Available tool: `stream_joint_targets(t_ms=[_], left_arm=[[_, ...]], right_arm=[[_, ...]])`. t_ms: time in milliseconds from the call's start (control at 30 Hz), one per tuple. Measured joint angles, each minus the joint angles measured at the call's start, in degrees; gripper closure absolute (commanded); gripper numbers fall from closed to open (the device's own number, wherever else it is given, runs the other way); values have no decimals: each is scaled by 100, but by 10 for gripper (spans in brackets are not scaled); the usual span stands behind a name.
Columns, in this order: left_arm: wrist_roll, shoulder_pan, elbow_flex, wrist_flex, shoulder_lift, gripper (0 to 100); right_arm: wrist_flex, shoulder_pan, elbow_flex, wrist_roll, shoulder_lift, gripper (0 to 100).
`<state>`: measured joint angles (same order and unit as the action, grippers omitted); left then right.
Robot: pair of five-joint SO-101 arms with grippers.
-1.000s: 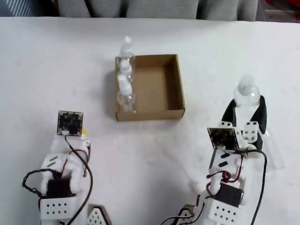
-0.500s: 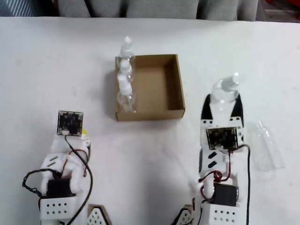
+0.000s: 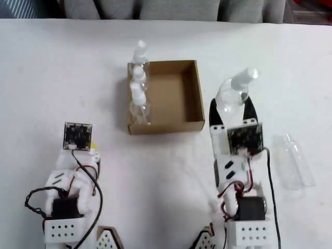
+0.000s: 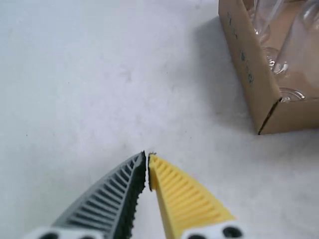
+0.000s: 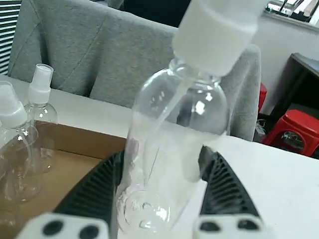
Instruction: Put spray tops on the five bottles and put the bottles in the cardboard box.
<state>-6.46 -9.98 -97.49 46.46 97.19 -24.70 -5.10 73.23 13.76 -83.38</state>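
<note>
My right gripper (image 3: 232, 107) is shut on a clear bottle (image 3: 231, 98) with a white spray top (image 3: 245, 78), held tilted just right of the cardboard box (image 3: 179, 124). In the right wrist view the black fingers (image 5: 94, 191) clamp the bottle (image 5: 169, 149) low on its body, with the box (image 5: 75, 152) beyond it. Three capped bottles (image 3: 138, 88) stand in a row along the box's left wall. A bare clear bottle (image 3: 294, 166) lies on the table at the right. My left gripper (image 4: 147, 158) is shut and holds nothing, low over the table near the box corner (image 4: 249, 74).
The white table (image 3: 62, 72) spreads wide to the left and behind the box. The right half of the box floor (image 3: 176, 93) is bare cardboard. Grey chairs (image 5: 99, 55) stand beyond the far edge.
The right arm has swung left with the capped bottle, away from the lying bottle and up beside the box's right wall; the bottle now tilts. The left arm has not moved.
</note>
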Motion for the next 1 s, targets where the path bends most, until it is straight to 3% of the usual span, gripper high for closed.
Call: stream_joint_targets(t_ms=[367, 700, 1000], left_arm=[[0, 0, 0, 0, 0, 980], [0, 0, 0, 0, 0, 980], [0, 0, 0, 0, 0, 980]], right_arm=[[0, -686, -712, -387, 1855, 982], [176, 818, -105, -18, 1943, 982], [1785, 1582, 1442, 536, 1943, 982]])
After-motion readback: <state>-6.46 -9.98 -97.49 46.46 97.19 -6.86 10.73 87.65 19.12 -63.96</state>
